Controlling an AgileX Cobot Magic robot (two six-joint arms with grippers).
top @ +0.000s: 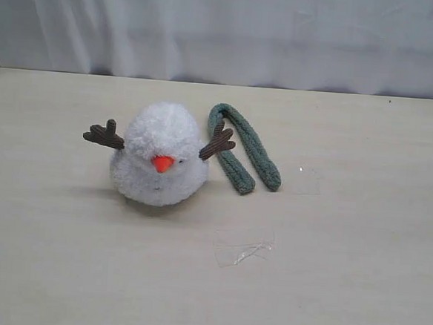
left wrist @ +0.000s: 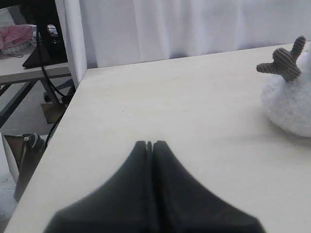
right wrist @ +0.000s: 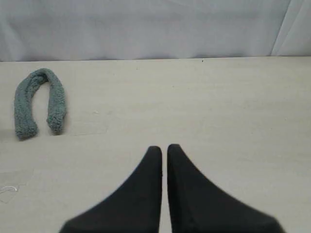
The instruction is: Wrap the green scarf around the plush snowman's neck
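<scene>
The plush snowman (top: 161, 162) sits on the pale table, fluffy white with an orange nose and two brown twig arms; its neck is hidden in the fluff. The green scarf (top: 243, 149) lies folded in a narrow arch just to its right, one strand passing behind the right twig arm. Neither gripper shows in the exterior view. In the left wrist view my left gripper (left wrist: 150, 143) is shut and empty, well apart from the snowman (left wrist: 289, 99). In the right wrist view my right gripper (right wrist: 164, 148) is shut with a thin slit, empty, far from the scarf (right wrist: 39, 99).
A scrap of clear tape or film (top: 245, 248) lies on the table in front of the scarf. A white curtain (top: 226, 29) closes off the back. The table's left edge (left wrist: 58, 141) drops to a floor with cables and another desk.
</scene>
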